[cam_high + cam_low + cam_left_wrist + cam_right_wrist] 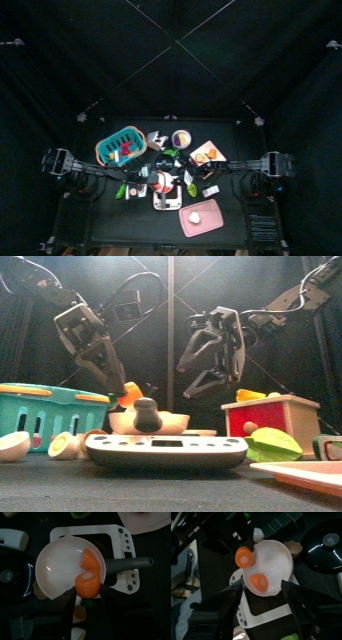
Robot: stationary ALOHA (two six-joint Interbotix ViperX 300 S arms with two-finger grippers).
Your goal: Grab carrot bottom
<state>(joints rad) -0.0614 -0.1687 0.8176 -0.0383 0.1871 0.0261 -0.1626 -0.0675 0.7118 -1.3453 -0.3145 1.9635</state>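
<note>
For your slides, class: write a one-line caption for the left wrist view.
Left gripper holding a carrot piece above a white pan containing another carrot piece.

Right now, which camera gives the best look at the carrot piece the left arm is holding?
The left wrist view: the carrot piece fills the middle, gripped over the white pan. The right wrist view shows its cut end beside the pan. The front view shows only an orange sliver; from the top it's too small.

White round pan [57,567] on white flat cooktop [123,542], directly beneath both grippers. One orange carrot piece [89,559] in pan; another orange carrot half [87,585] between left gripper [89,598] jaws.
</note>
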